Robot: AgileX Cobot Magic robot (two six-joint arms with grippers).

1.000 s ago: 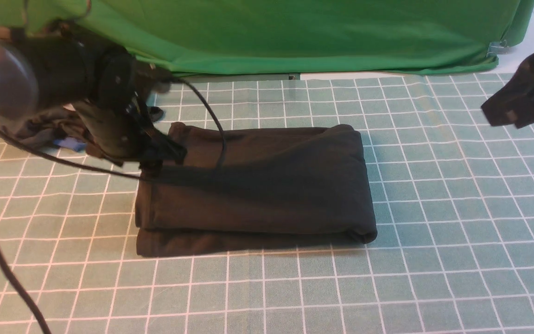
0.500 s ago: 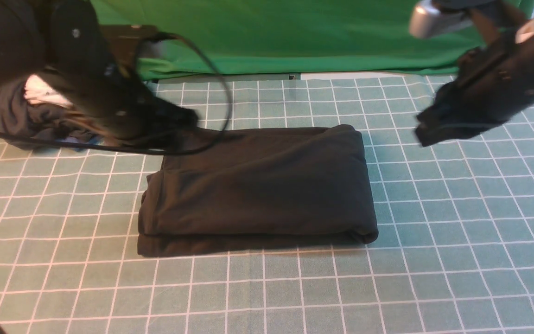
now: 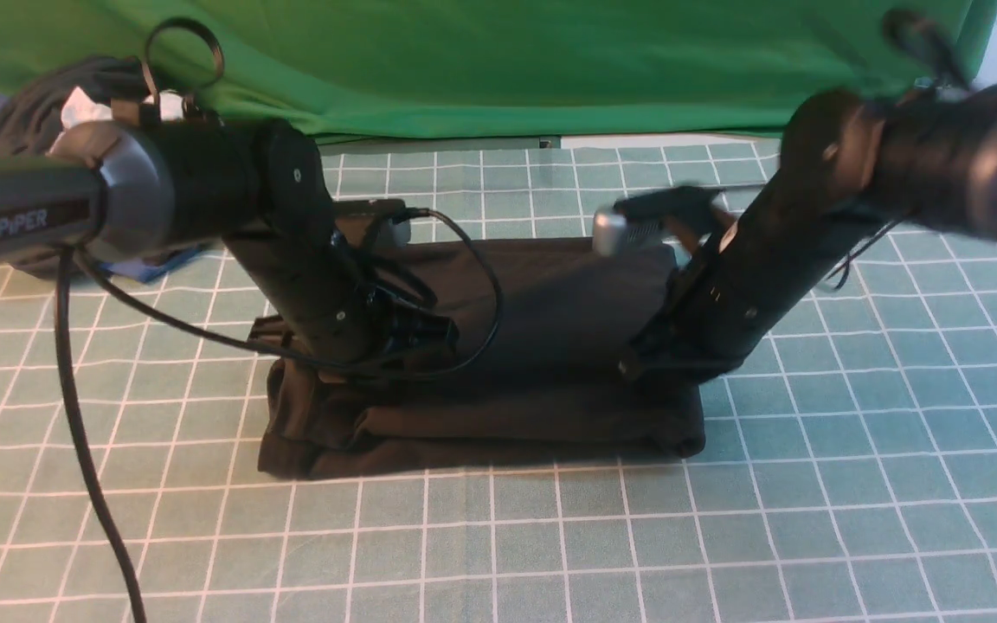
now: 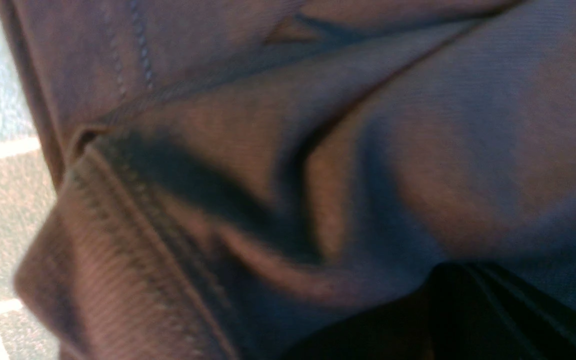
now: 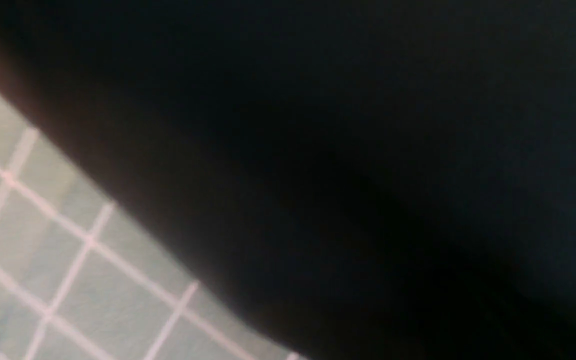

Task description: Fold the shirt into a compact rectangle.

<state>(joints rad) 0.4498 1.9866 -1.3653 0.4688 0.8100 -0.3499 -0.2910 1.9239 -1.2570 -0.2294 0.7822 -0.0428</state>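
The black shirt (image 3: 533, 407) lies folded in a thick rectangle in the middle of the table, with its left end rumpled. My left gripper (image 3: 429, 336) is down on the shirt's left part, jaws shut, and the cloth puckers round its tip. In the left wrist view, creased cloth and a stitched hem of the shirt (image 4: 268, 150) fill the picture above the dark fingers (image 4: 473, 315). My right gripper (image 3: 641, 363) presses, shut, on the shirt's right part. The right wrist view shows the dark shirt (image 5: 343, 150) close up and some tablecloth at the lower left; that gripper's fingers cannot be made out there.
A teal checked tablecloth (image 3: 810, 484) covers the table. A heap of grey and white garments (image 3: 40, 95) lies at the far left. A bright green cloth (image 3: 550, 61) hangs along the back. The left arm's cable (image 3: 83, 459) trails to the front edge.
Both arms swung in from the sides and came down onto the shirt. The left gripper went from open to shut. The shirt's left end is more rumpled now.
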